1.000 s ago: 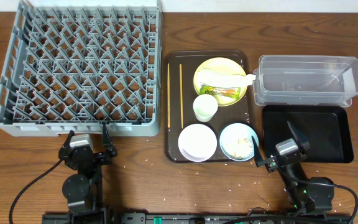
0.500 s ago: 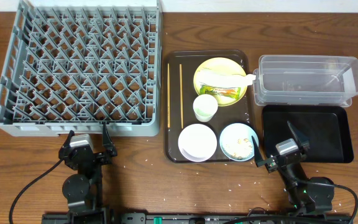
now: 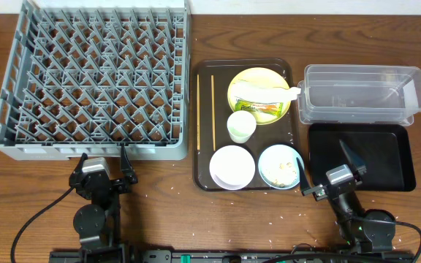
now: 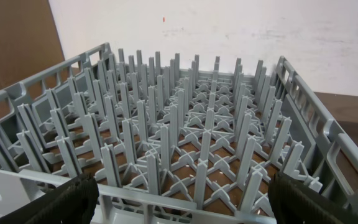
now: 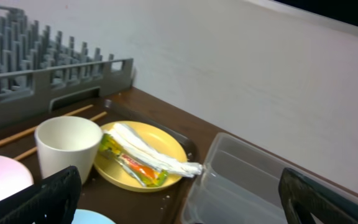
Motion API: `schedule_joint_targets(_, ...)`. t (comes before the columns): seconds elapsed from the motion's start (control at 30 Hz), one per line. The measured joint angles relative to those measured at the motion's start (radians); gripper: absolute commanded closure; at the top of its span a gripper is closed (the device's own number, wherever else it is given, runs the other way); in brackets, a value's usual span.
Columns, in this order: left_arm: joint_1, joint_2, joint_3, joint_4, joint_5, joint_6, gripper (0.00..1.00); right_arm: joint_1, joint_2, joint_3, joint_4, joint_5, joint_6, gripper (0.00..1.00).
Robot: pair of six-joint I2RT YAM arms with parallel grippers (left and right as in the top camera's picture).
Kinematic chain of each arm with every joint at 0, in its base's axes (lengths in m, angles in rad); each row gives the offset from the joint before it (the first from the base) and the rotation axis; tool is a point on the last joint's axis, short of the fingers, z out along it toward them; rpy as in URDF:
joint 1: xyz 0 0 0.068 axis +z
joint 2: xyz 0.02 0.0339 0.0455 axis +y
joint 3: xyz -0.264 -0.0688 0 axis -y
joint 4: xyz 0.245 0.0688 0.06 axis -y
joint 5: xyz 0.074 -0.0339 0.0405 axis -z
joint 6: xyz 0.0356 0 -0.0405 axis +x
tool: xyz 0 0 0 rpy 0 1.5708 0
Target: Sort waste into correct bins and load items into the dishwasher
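While both hands stand wide open and empty, the left hand (image 3: pixel 104 158) before the rack and the right hand (image 3: pixel 322 170) beside the black tray (image 3: pixel 375 153), the table (image 3: pixel 159 212) shows dark wood grain below a plain pale wall (image 4: pixel 229 25). At far left sits the square grey plastic dish rack (image 3: pixel 93 80), bristling with pegs. A glossy brown serving tray (image 3: pixel 203 175) in the middle carries the round yellow plate (image 3: pixel 243 77) with a crumpled wrapper (image 3: pixel 269 89) and a clear packet (image 3: pixel 265 108), a pale cup (image 3: pixel 241 126), a white bowl (image 3: pixel 232 166), a blue bowl (image 3: pixel 278 166) and thin chopsticks (image 3: pixel 212 109). At right, a clear tub (image 3: pixel 360 95) stands behind the black tray.

A dark brown wooden table (image 3: pixel 167 212) with visible grain fills the overhead view. Behind it stands a plain white wall (image 4: pixel 229 31), evenly lit. A flat brown panel (image 4: pixel 11 43) adjoins the wall's left side.
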Motion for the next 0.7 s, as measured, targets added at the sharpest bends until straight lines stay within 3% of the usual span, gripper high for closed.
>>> schedule_joint_targets(0.37, 0.0, 0.0, 0.0, 0.0, 0.0, 0.0, 0.12, 0.0, 0.037, 0.022, 0.128, -0.106, 0.076, 0.01)
schedule_joint_targets(0.53, 0.0, 0.0, 0.0, 0.0, 0.0, 0.0, 0.12, 0.0, 0.233, 0.18, 0.114, -0.179, 0.103, 0.01)
schedule_joint_targets(0.7, 0.0, 0.0, 0.0, 0.0, 0.0, 0.0, 0.12, 0.0, 0.552, 0.474, 0.074, -0.264, 0.112, 0.01)
